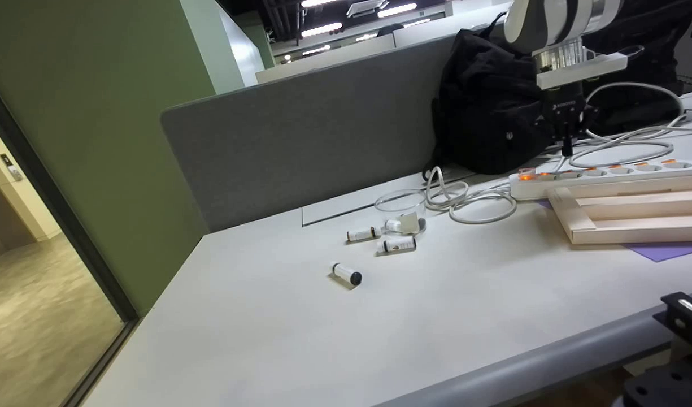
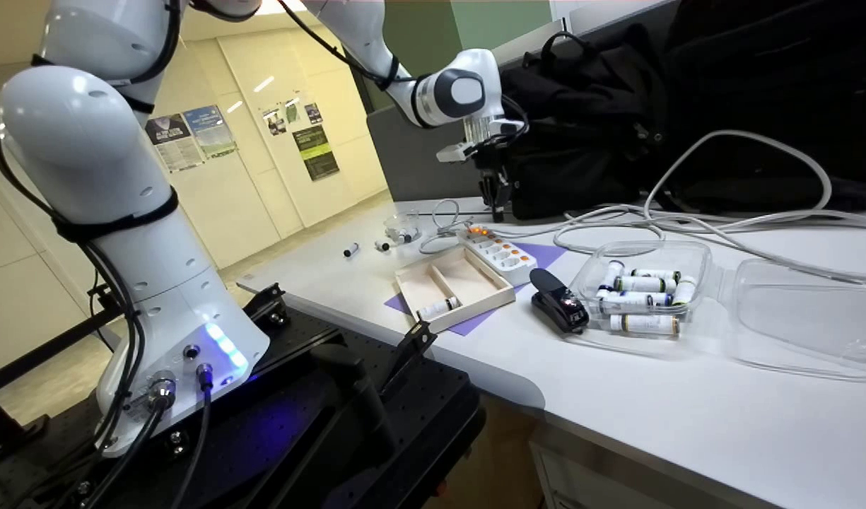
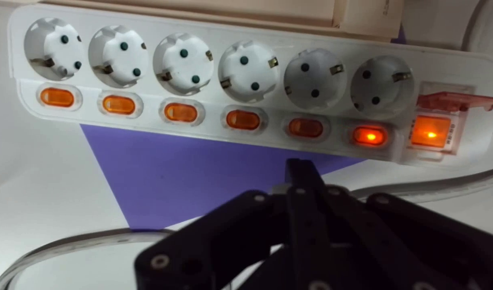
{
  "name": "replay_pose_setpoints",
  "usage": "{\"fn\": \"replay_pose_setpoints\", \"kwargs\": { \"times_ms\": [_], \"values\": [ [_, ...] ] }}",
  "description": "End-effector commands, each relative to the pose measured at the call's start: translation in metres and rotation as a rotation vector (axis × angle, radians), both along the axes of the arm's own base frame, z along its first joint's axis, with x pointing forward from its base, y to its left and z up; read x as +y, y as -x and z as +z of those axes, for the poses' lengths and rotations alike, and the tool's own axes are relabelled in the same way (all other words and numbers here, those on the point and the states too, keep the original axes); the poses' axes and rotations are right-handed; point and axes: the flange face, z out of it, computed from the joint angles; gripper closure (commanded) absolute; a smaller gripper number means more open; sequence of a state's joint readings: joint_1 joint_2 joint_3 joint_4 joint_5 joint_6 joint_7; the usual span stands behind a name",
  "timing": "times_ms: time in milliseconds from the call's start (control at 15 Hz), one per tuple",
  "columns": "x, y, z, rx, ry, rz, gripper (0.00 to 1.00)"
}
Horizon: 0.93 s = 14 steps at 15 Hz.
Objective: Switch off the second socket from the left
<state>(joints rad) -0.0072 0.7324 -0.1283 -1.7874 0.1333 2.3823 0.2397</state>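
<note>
There's the power strip (image 2: 500,254), between divided tray (image 2: 478,312) and backpack (image 2: 581,131), in an exterior view; over right, clamshell container (image 2: 703,260), cylinders (image 2: 642,284) inside!

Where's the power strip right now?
In the wrist view, the power strip runs from left to right across the upper part, between the wooden tray at the top edge and the tool lower down.

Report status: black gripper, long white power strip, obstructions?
Black gripper shut. Long white power strip, second socket from glowing square switch: orange oval switch unlit, likely off. Pale rectangular wooden tray alongside, likely not blocking.
</note>
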Motion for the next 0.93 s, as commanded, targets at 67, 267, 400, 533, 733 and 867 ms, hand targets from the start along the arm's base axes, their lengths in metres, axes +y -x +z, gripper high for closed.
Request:
{"fn": "replay_pose_setpoints", "kwargs": {
  "times_ms": [67, 267, 400, 533, 733, 867],
  "values": [
    [0.007, -0.006, -0.007, 0.061, 0.024, -0.021, 1.0],
    [0.018, -0.005, -0.013, 0.079, 0.026, 0.001, 1.0],
    [0.026, -0.004, -0.017, 0.087, 0.029, 0.015, 1.0],
    [0.034, -0.005, -0.022, 0.084, 0.038, 0.033, 1.0],
    [0.045, -0.008, -0.027, 0.075, 0.041, 0.059, 1.0],
    [0.052, -0.011, -0.026, 0.06, 0.039, 0.074, 1.0]
  ]
}}
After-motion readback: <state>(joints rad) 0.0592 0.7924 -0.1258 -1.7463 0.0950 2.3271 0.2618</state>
